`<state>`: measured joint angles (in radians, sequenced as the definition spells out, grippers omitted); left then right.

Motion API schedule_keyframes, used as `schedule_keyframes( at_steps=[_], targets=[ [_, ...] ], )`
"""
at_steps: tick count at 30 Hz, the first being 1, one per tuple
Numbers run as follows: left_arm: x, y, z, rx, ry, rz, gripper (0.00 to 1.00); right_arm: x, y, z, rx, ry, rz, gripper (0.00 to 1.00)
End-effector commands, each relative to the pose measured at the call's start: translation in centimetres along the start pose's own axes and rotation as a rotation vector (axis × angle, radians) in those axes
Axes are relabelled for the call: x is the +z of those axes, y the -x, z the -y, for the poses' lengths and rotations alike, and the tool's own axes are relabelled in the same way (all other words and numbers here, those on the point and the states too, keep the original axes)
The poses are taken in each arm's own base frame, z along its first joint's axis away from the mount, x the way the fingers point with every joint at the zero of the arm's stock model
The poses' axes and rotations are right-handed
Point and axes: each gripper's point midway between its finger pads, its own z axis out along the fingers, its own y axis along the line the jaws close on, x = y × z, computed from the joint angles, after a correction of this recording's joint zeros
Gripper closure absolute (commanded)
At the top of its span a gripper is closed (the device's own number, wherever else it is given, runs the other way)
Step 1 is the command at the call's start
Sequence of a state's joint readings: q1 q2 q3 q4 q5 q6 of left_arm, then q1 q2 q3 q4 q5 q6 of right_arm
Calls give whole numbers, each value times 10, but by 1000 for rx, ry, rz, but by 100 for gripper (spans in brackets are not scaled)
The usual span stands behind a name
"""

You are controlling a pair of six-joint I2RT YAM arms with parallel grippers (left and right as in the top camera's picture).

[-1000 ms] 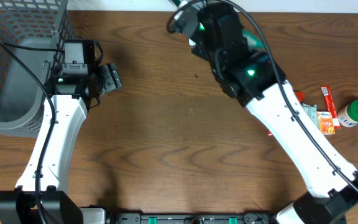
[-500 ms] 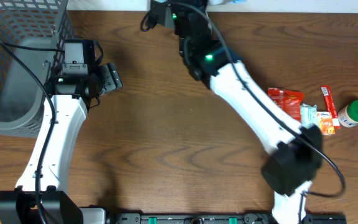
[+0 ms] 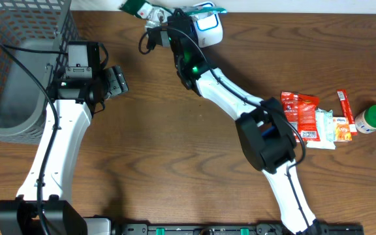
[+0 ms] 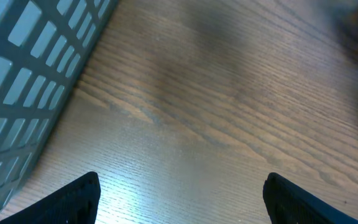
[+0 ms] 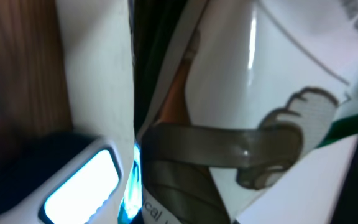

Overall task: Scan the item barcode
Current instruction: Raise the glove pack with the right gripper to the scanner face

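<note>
White glossy packet (image 5: 253,62), green edge, beside scanner (image 5: 82,183)

Overhead straight down on table (image 3: 175,163); left wrist low, near basket (image 4: 23,81); right wrist extreme close-up.

No text can be read for certain. The white packet (image 5: 247,74) in the right wrist view carries grey letters at its upper corner — cut off and blurred. The red packet (image 3: 299,109) on the table bears a white label — too small to read.
</note>
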<state>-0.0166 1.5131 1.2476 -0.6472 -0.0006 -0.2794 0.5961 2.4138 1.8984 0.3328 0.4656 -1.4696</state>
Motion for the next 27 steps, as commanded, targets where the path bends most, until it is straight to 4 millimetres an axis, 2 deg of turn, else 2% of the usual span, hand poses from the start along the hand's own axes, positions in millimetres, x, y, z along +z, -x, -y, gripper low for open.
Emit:
schedule_keyframes(
  at_steps=[1,6,11,15,19,22,27],
  targets=[
    [-1,1,-3,13,12,7,16,14,-10,0,14,-44,27,99],
    [-1,1,-3,13,12,7,16,26,-15,-20,8,-11,89,99],
    [-1,1,-3,13,11,7,16,27,-5,-29,4,7,163,99],
    [-1,1,-3,13,11,7,16,29,-14,-30,-2,11,122,99],
    [-1,1,-3,13,12,7,16,31,-23,-45,100,74,88,99],
    [-1,1,-3,13,12,7,16,31,-29,-47,194,81,49,99],
    [-1,1,-3,13,11,7,16,29,-28,-61,299,140,32,99]
  ],
)
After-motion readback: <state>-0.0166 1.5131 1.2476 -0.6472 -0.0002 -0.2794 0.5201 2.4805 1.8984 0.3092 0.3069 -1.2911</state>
